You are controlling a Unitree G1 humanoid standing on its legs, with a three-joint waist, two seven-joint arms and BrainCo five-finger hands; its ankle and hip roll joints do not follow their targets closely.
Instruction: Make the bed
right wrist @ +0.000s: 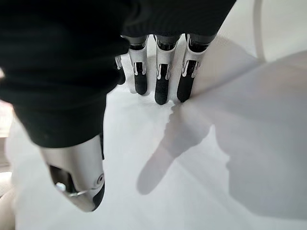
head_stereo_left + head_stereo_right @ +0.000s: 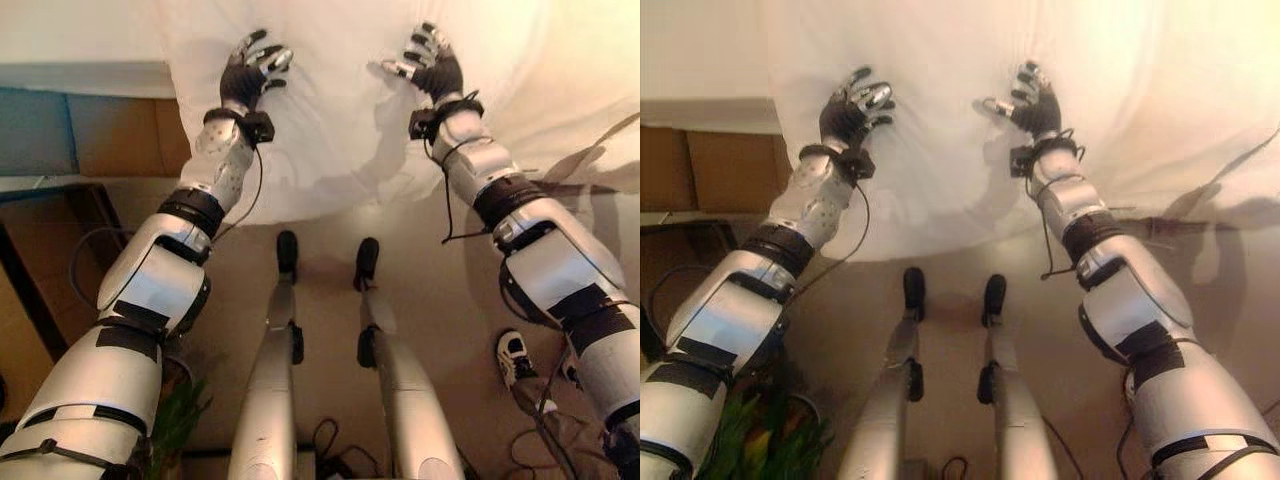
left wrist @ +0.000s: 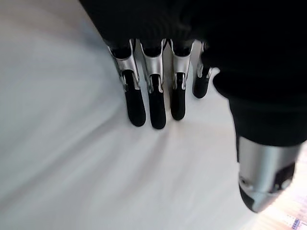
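White sheet (image 2: 340,110): covers the bed across the upper half of the left eye view, its rounded lower edge hanging toward the floor (image 2: 330,300) at frame centre; the far parts run out of the frame at top and right. The cloth is smooth, with faint creases fanning out from the fingertips in the left wrist view.

Left robot hand (image 2: 252,68): upper left of centre in the left eye view, palm down on the sheet. Fingers (image 3: 156,103) straight and side by side, dark tips resting on the cloth, thumb held apart; nothing is gripped.

Right robot hand (image 2: 432,62): upper right of centre, level with the left, also flat on the sheet. Fingers (image 1: 161,81) extended, tips against the cloth beside a low fold, thumb standing off to the side; nothing pinched (whether the palm itself touches the cloth cannot be told).

Bed side (image 2: 85,75): a pale band at upper left, below the sheet's edge, cut off by the frame.

Furniture (image 2: 100,135): blue and brown panels at left, too partial to identify.

Plant (image 2: 760,435): green leaves at lower left of the right eye view, partly hidden behind the left arm.

Person's shoe (image 2: 514,357): white and black, lower right, with a trouser leg beside it, cut off by the right arm.
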